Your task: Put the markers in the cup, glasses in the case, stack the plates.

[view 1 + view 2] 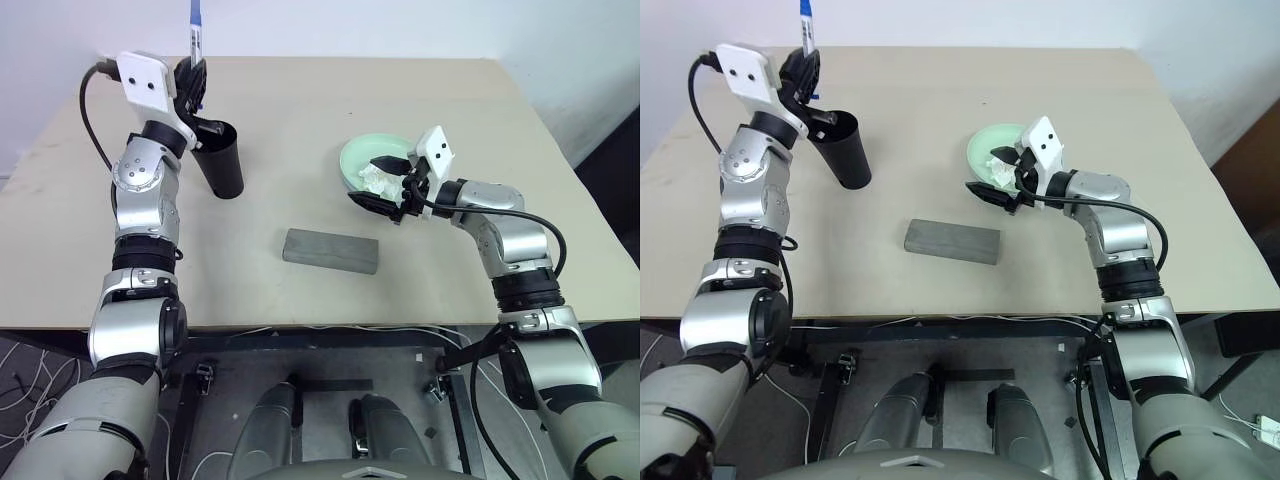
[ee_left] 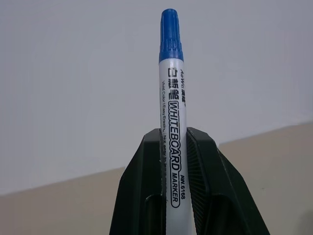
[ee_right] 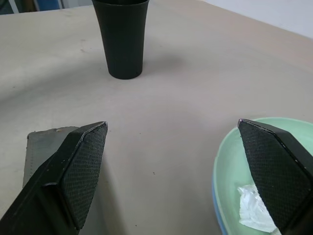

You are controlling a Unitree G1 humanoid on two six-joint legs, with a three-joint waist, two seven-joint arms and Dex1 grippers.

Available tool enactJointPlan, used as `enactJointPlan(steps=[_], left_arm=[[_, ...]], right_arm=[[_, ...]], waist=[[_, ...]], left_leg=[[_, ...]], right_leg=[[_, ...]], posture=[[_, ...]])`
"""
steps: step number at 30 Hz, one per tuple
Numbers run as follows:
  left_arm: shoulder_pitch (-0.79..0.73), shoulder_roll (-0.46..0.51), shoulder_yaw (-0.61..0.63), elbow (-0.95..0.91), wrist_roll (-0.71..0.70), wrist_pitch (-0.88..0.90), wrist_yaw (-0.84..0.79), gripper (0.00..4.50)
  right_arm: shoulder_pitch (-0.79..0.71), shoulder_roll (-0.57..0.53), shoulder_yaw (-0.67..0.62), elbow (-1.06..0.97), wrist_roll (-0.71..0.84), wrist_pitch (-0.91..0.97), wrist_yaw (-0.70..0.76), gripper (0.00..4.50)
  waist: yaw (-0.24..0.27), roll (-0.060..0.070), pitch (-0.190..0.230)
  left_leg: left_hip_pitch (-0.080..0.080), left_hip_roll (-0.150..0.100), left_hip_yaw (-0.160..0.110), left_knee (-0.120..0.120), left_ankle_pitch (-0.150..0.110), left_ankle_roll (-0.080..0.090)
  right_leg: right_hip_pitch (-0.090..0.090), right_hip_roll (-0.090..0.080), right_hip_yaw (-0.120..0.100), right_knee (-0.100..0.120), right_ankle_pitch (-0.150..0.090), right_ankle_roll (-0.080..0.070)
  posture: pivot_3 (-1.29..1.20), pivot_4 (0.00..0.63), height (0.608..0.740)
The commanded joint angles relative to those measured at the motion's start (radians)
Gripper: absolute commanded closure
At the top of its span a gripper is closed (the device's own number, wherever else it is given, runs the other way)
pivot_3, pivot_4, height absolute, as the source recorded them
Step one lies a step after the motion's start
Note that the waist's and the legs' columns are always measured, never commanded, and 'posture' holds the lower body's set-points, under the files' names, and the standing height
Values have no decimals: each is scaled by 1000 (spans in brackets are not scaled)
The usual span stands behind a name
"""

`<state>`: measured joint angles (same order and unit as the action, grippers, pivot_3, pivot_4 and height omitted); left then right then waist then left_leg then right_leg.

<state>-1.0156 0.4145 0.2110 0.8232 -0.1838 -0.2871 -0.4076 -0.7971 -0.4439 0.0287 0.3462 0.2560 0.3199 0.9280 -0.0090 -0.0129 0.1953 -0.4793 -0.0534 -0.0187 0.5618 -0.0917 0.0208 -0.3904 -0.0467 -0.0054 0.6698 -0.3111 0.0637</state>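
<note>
The left gripper is holding the marker upright in closed jaws, above the far-left cup; its barrel is reading "WHITEBOARD MARKER". The right gripper, jaws wide open, is hovering beside the green plate holding a tissue. The case is lying near-centre on the surface.

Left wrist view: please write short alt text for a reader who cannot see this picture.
The left hand is shut on a white marker with a blue cap, printed "WHITEBOARD MARKER", which stands up between its two black fingers. Behind it are a pale wall and a strip of the beige table.
</note>
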Motion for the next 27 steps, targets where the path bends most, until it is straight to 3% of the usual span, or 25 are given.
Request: enactJointPlan(steps=[1, 24, 27], left_arm=[[-33, 13, 3, 38, 6, -34, -16, 4208], [16, 20, 7, 106, 40, -47, 11, 4208], [21, 18, 1, 105, 46, -48, 8, 3220]], right_arm=[[2, -24, -20, -58, 1, -19, -6, 0], [6, -34, -14, -76, 9, 16, 1, 0], [7, -32, -12, -77, 7, 14, 0, 0]], waist=[[0, 0, 0], [-1, 0, 0], [-1, 0, 0]], left_leg=[[0, 0, 0, 0, 0, 0], [0, 0, 0, 2, -1, -1], [0, 0, 0, 2, -1, -1]], right_leg=[[0, 0, 0, 0, 0, 0], [0, 0, 0, 3, 0, 0], [0, 0, 0, 3, 0, 0]], posture=[[0, 150, 727], [0, 150, 727], [0, 150, 727]])
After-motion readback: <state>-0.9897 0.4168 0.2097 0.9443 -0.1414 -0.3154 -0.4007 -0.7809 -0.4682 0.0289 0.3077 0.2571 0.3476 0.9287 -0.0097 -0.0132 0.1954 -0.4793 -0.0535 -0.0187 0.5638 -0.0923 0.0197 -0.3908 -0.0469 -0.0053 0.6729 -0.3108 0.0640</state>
